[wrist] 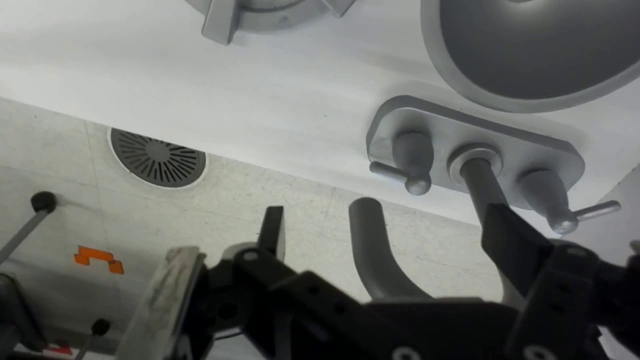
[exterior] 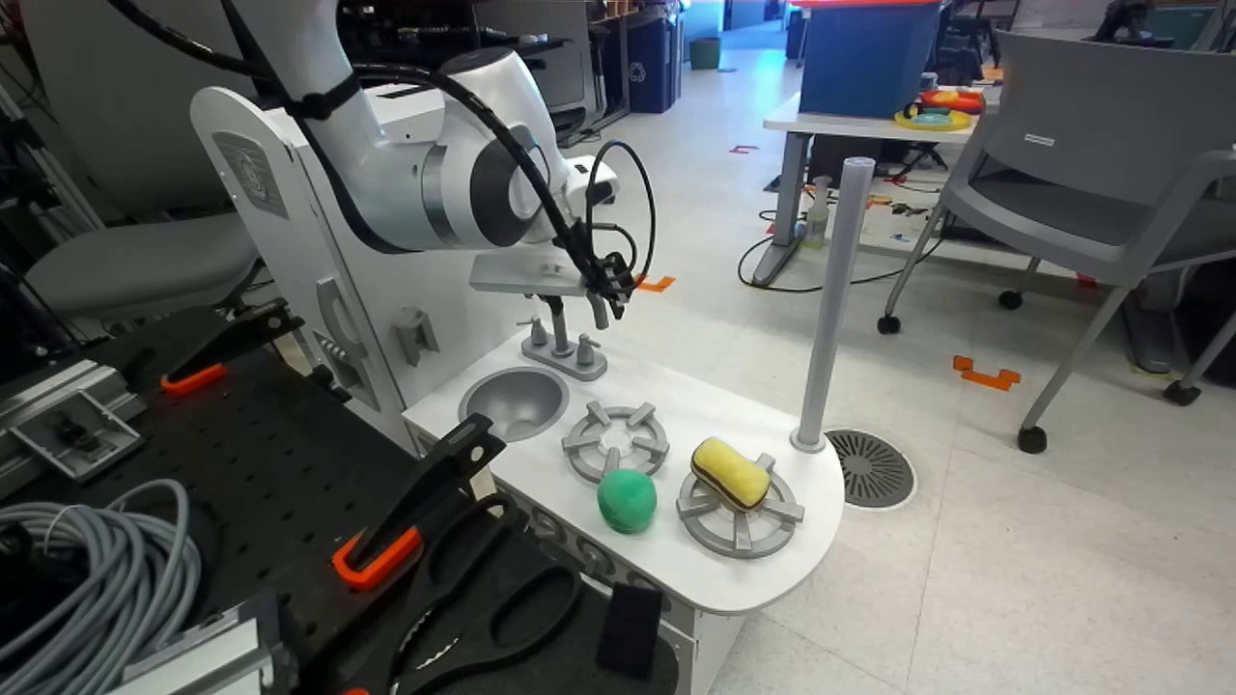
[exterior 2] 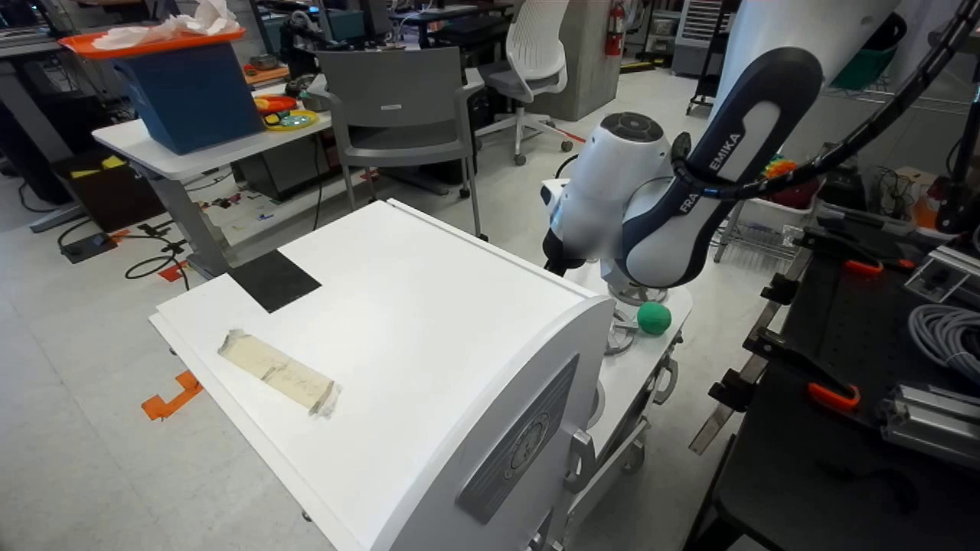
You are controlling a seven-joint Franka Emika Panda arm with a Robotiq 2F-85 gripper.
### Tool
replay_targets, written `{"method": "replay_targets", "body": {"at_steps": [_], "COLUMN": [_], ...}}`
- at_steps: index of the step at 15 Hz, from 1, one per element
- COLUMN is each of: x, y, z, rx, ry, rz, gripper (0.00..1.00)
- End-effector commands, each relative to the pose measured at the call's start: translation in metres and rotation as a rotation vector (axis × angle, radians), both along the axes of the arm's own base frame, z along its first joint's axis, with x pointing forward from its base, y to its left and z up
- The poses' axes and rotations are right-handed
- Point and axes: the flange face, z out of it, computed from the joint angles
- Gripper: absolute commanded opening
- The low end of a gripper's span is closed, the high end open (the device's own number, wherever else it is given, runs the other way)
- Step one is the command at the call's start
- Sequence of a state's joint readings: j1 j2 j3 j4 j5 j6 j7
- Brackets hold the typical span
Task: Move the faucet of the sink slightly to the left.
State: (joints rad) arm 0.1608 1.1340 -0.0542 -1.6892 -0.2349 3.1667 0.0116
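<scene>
The wrist view looks straight past the gripper (wrist: 382, 220), its two fingers (wrist: 270, 227) spread wide, the curved end of the grey faucet (wrist: 375, 250) showing between them; the stem (wrist: 480, 182) passes partly behind one finger, and I can't tell whether they touch. The faucet stands on its base plate (wrist: 440, 125) just beside the sink (wrist: 500, 102), between two handles (wrist: 412, 152). From an exterior view the toy kitchen's tall white section (exterior 2: 398, 306) and the arm (exterior 2: 689, 214) hide the faucet and leave only a sliver of the sink's rim, yet the green ball (exterior: 627, 501) turns up in both exterior views. The yellow piece (exterior: 731, 473) I get from an exterior view alone. The base plate sits near the edge of the white counter (exterior: 734, 410), and past that edge the floor (wrist: 310, 215) spreads away. On the sink's side the tall white section rises close by; the other way, counter runs on along the edge to the grey pole (exterior: 835, 299). I count two burners (exterior: 742, 529), one with the yellow piece lying on it, the other with the ball just beside it, plus one pole, one sink and, in the floor, one round drain (exterior: 872, 470).
</scene>
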Motion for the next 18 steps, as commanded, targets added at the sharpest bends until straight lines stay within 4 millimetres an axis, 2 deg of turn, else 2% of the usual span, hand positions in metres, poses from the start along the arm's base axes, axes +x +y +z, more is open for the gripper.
{"method": "replay_targets", "body": {"at_steps": [1, 6, 10, 13, 16, 18], "x": [0.015, 0.016, 0.019, 0.014, -0.003, -0.016], "y": [0.017, 0.048, 0.045, 0.039, 0.032, 0.036], "z": [-0.002, -0.001, -0.007, -0.016, -0.026, -0.036], "rx": [0.013, 0.05, 0.031, 0.014, -0.01, -0.003], "ry": [-0.078, -0.093, -0.079, -0.022, 0.073, 0.138], "rz": [0.094, 0.172, 0.171, 0.132, 0.109, 0.104], "gripper": [1.0, 1.0, 1.0, 1.0, 1.0, 1.0]}}
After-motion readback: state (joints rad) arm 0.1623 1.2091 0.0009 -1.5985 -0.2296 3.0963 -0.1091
